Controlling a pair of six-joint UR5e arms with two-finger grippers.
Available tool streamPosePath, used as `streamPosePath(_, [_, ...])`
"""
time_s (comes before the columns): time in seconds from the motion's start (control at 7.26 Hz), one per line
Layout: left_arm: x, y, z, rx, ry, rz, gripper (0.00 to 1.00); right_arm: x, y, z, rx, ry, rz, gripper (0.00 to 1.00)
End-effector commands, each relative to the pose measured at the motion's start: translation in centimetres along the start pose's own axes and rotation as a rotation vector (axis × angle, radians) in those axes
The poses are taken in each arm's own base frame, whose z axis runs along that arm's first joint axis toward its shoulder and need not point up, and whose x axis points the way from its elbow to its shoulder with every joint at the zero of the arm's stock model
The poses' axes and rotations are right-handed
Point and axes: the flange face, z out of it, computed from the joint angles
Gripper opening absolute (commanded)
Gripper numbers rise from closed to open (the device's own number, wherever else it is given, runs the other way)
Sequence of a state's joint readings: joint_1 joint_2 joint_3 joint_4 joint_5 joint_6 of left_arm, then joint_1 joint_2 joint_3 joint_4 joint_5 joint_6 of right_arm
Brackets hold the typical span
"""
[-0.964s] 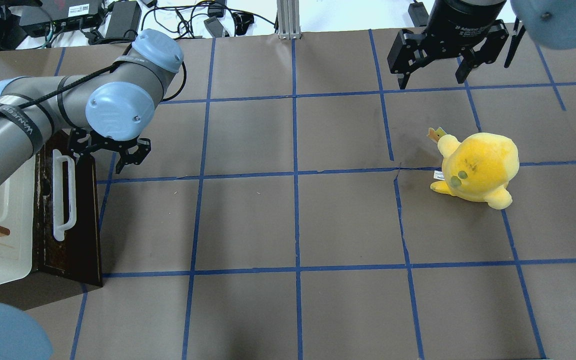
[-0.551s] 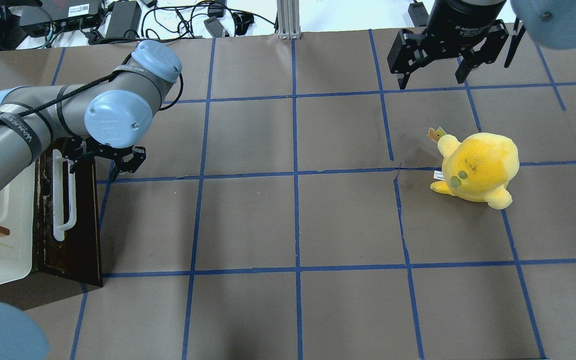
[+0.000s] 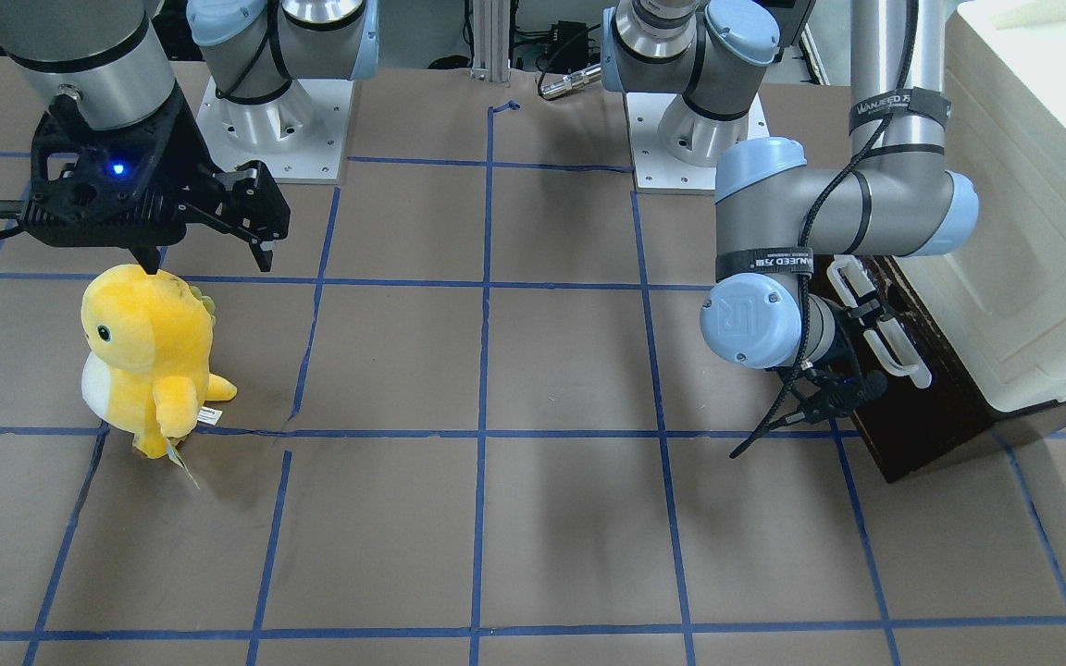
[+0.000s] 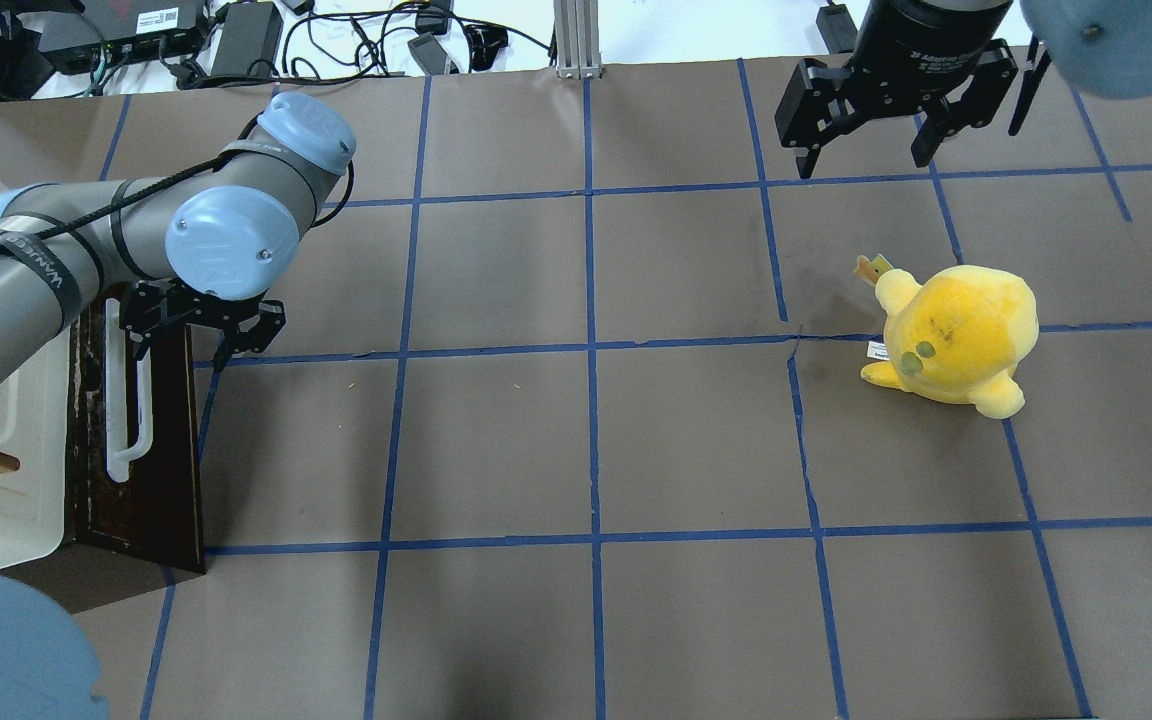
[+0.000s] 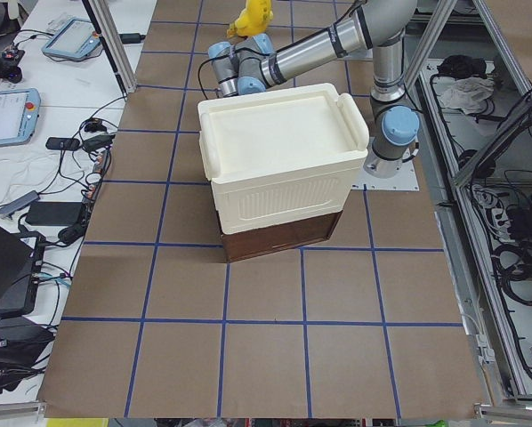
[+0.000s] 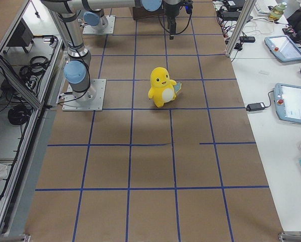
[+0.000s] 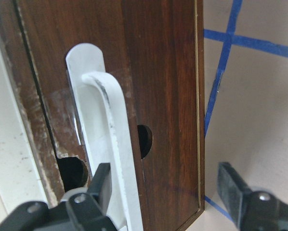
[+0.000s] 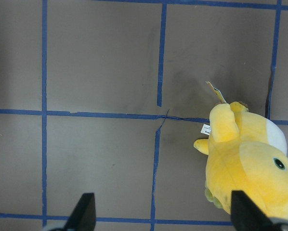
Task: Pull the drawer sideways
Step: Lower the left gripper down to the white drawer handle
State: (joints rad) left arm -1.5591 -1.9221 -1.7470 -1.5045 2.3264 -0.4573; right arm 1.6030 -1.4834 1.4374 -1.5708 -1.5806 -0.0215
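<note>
Jaws now nearer drawer handle (image 7: 104,139)

— How many grippers are counted?
— Two are counted: the left gripper (image 4: 183,345) and the right gripper (image 4: 864,160).
— And what else is counted?
— One drawer (image 4: 166,450) with one white handle (image 4: 126,400), one cream cabinet (image 5: 284,169), and one yellow plush toy (image 4: 956,335).

A: What is the drawer front (image 7: 168,72) made of?
B: Dark varnished wood with a slight sheen, chipped rough along one edge. Its handle (image 7: 112,144) is smooth white plastic, scuffed grey.
A: And the counter (image 4: 496,440)?
B: Matt brown paper, with lines of blue tape (image 4: 496,350). The toy (image 4: 956,330) is fuzzy yellow plush cloth.
</note>
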Motion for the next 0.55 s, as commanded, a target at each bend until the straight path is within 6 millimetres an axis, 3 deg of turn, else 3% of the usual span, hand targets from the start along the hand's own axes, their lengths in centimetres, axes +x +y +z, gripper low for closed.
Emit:
streamPosePath(0.0, [-0.1,0.0,0.2,-0.001,-0.009,-0.006,0.78,0.0,0.0,0.0,0.000,-0.001,0.000,1.00])
streamPosePath(0.14, [-0.7,-0.4,0.8,-0.013,-0.008,-0.015,0.70,0.0,0.0,0.0,0.000,-0.001,0.000,1.00])
streamPosePath(0.41, [-1.0,-0.7,1.5,-0.030,-0.003,-0.023,0.70,0.0,0.0,0.0,0.000,-0.001,0.000,1.00])
